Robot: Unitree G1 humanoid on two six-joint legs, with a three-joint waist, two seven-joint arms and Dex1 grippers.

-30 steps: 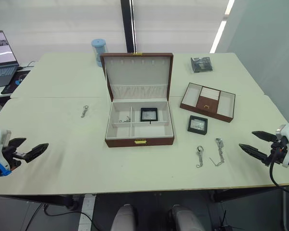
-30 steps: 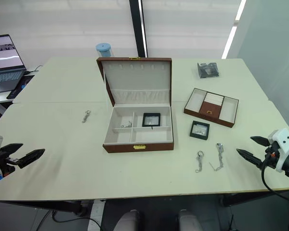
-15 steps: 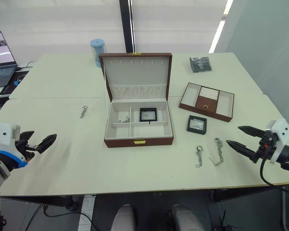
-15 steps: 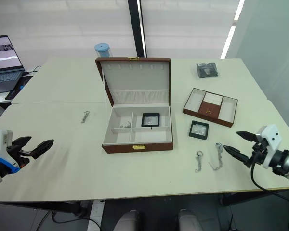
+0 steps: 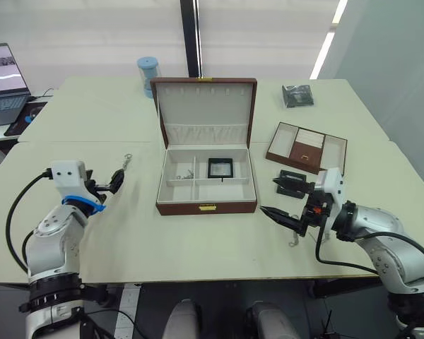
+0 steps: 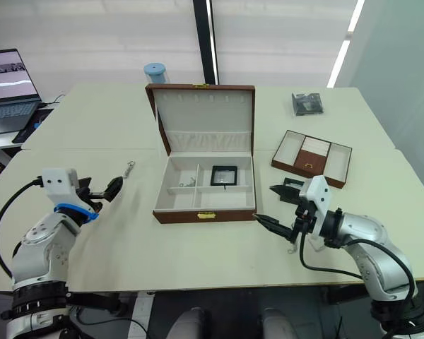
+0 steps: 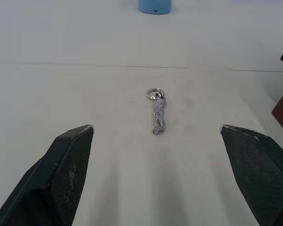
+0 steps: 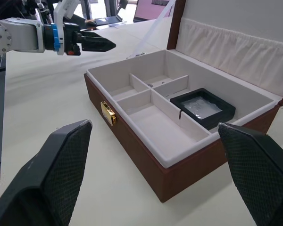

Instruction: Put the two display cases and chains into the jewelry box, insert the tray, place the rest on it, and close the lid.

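Jewelry box [image 5: 206,191] open at mid-table [image 5: 127,240], taken here as the landmark, gold clasp on the front wall, lid [image 5: 206,107] raised upright at the back with cream lining, gathered pocket and hook row facing forward. Inside, one display case [image 5: 219,167] lying flat in the rear right compartment; small silver chain pieces [image 5: 186,174] in a rear left compartment, detail too fine to tell. Right of the box and slightly behind, well apart: brown tray [image 5: 307,147] flat on the table, brown middle section with a gold piece. Farther back and right of the box: a dark packet [image 5: 297,95]. Behind the box's left rear corner: a blue cylindrical container [image 5: 146,73]. Left of the box, near its rear half: one short chain [image 5: 126,161] with a ring end, alone on the table. Just right of the box's front corner: right gripper [image 5: 283,199], fingers spread wide, nothing held, pointed toward the box. Beside it, partly hidden by the arm, another chain [image 6: 292,246] on the table. Well left of the box: left gripper [image 5: 117,179], fingers wide apart and empty, aimed at the left-hand chain without touching it. Far left of the box, off the table edge: a laptop [image 5: 6,83].
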